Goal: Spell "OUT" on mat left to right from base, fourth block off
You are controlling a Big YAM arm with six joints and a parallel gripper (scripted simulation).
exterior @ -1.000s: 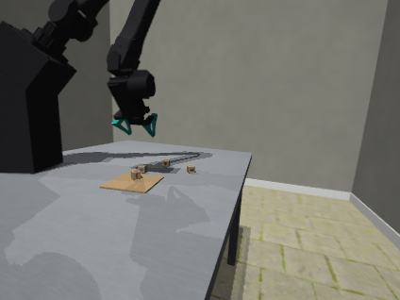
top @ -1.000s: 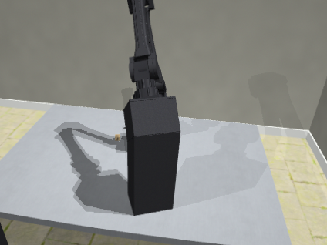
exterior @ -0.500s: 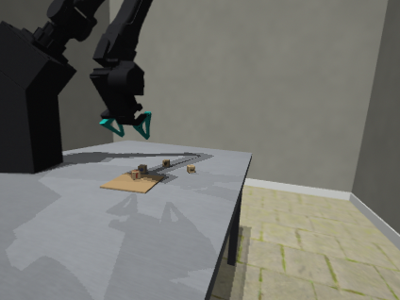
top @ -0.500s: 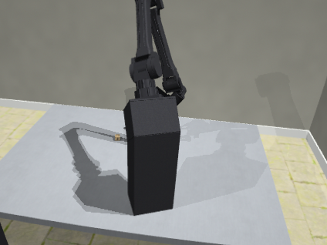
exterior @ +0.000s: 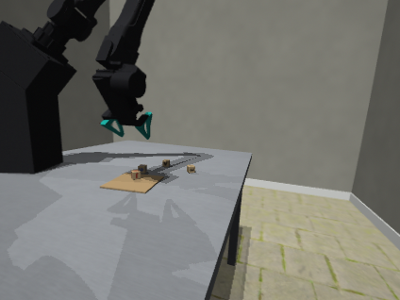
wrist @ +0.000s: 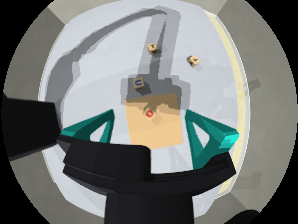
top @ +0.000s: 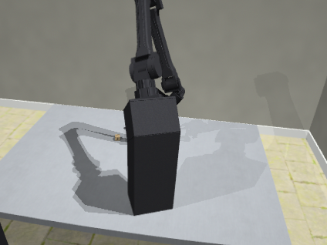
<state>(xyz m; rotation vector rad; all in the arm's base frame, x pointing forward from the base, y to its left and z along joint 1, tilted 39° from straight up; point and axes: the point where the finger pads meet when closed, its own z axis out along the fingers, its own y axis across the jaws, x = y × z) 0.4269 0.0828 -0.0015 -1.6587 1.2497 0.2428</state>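
Note:
A tan mat [exterior: 131, 183] lies flat on the grey table; it also shows in the wrist view [wrist: 154, 119]. One block [exterior: 136, 175] with a red mark sits on the mat, seen in the wrist view [wrist: 150, 113] near the mat's middle. A second block [exterior: 142, 168] [wrist: 139, 83] lies at the mat's far edge. A third block [exterior: 166, 163] [wrist: 153, 47] and a fourth block [exterior: 191, 168] [wrist: 193, 60] lie off the mat, farther out. Some letters are big enough to read. My gripper [exterior: 126, 125] hangs open and empty high above the mat, teal fingers spread [wrist: 152, 137].
The tall black robot base column [top: 152, 154] hides the mat in the top view; only one block [top: 116, 136] peeks out beside it. The table edge [exterior: 236, 198] runs to the right of the blocks.

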